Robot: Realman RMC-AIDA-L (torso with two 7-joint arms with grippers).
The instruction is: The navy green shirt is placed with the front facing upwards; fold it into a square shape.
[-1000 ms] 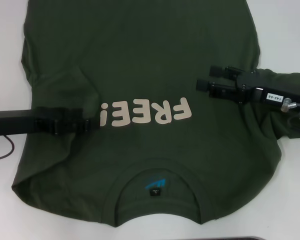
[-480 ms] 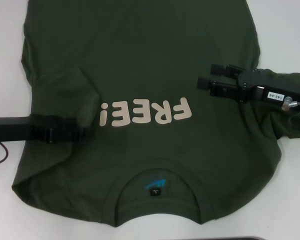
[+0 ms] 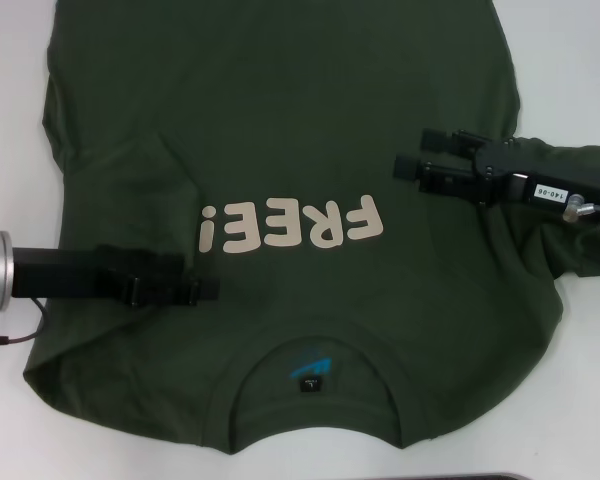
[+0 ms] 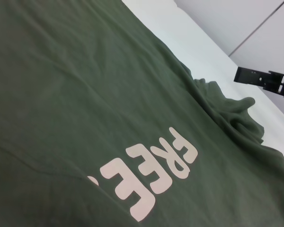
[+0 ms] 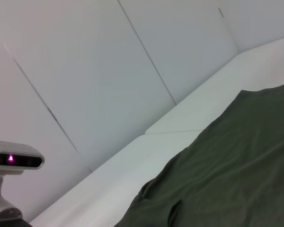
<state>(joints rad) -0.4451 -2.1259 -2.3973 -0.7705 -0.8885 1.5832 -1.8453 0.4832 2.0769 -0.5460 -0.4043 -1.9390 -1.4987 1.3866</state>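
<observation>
White table (image 3: 570, 60), navy green shirt (image 3: 280, 120) beneath both grippers' jaws.

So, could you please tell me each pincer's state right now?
Left pincer: open, holding nothing, low over the navy green shirt.
Right pincer: open, holding nothing.

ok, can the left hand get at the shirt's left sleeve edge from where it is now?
Probably yes. The left hand sits over the navy green shirt just below the lettering, and nothing lies between it and the sleeve edge. The right hand is across the shirt.
</observation>
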